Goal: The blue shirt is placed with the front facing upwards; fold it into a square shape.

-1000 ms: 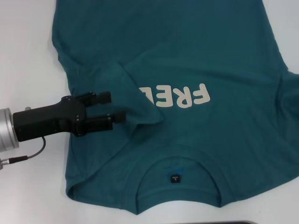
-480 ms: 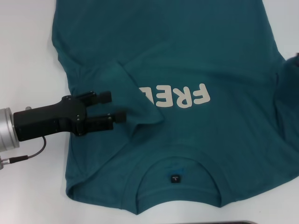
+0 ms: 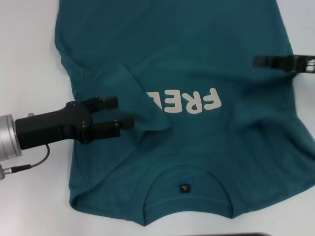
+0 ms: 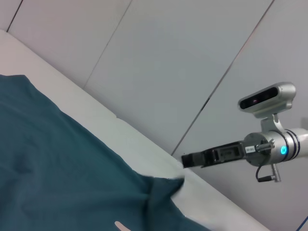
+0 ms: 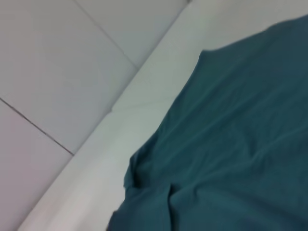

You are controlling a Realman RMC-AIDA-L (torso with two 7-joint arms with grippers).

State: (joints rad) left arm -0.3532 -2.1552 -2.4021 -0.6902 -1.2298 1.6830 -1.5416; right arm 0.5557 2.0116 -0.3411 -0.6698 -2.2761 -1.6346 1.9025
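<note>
The blue shirt (image 3: pixel 197 59) lies spread on the white table, collar and black neck label (image 3: pixel 183 188) nearest me. The cream "FREE" lettering (image 3: pixel 192 102) faces up. Its left sleeve (image 3: pixel 135 98) is folded in over the chest and covers the end of the lettering. My left gripper (image 3: pixel 123 112) is open and empty, just over the left shoulder beside that folded sleeve. My right gripper (image 3: pixel 261 61) reaches in from the right over the shirt's right side; it also shows in the left wrist view (image 4: pixel 192 159), above a raised sleeve tip (image 4: pixel 166 185). The shirt also fills the lower right of the right wrist view (image 5: pixel 240 144).
Bare white table (image 3: pixel 29 59) lies to the left of the shirt and along its near edge. A dark strip (image 3: pixel 246 234) shows at the very front. A grey panelled wall (image 4: pixel 168 57) stands behind the table.
My right gripper has come into view from the right and now hangs over the shirt's right side. The right sleeve area has shifted and wrinkled. My left gripper has stayed put.
</note>
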